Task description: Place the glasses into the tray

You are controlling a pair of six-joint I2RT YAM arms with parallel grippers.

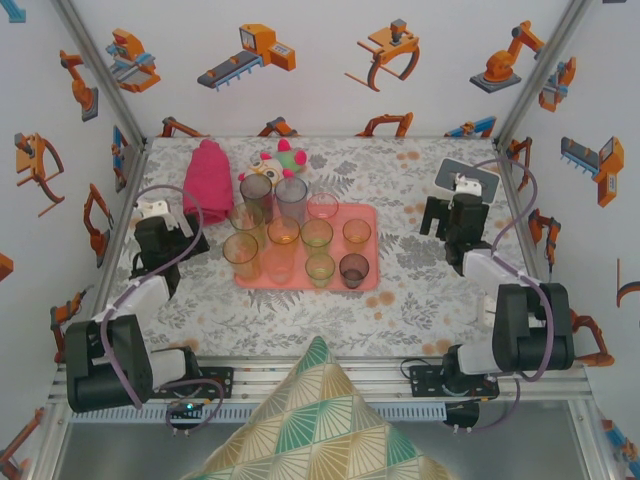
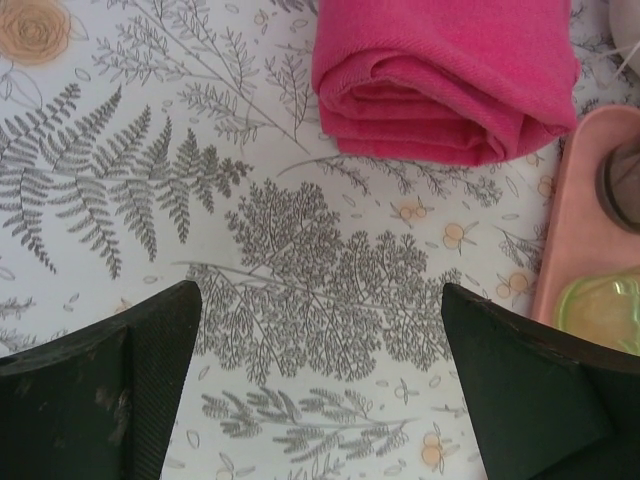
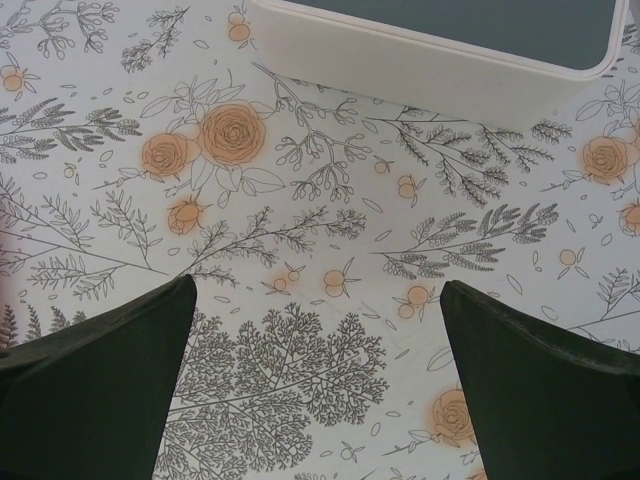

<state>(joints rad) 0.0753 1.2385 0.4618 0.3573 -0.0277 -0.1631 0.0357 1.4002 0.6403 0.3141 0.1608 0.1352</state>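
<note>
The salmon-pink tray (image 1: 372, 252) lies mid-table with several glasses standing on it in rows: tall amber ones (image 1: 241, 258) at the left, a grey one (image 1: 256, 192) and a bluish one (image 1: 291, 198) at the back, green ones (image 1: 317, 236) in the middle, a dark one (image 1: 353, 270) at the front right. My left gripper (image 1: 152, 212) (image 2: 320, 300) is open over bare cloth left of the tray, whose rim (image 2: 575, 225) and a yellowish glass (image 2: 600, 310) show at the right of its wrist view. My right gripper (image 1: 458, 195) (image 3: 318, 290) hangs open right of the tray, nothing between its fingers.
A magenta rolled towel (image 1: 205, 180) (image 2: 445, 80) lies behind the left gripper. A plush toy (image 1: 280, 160) sits behind the glasses. A white-rimmed grey box (image 1: 470, 176) (image 3: 440, 50) stands just beyond the right gripper. A patterned cushion (image 1: 320, 420) leans at the near edge.
</note>
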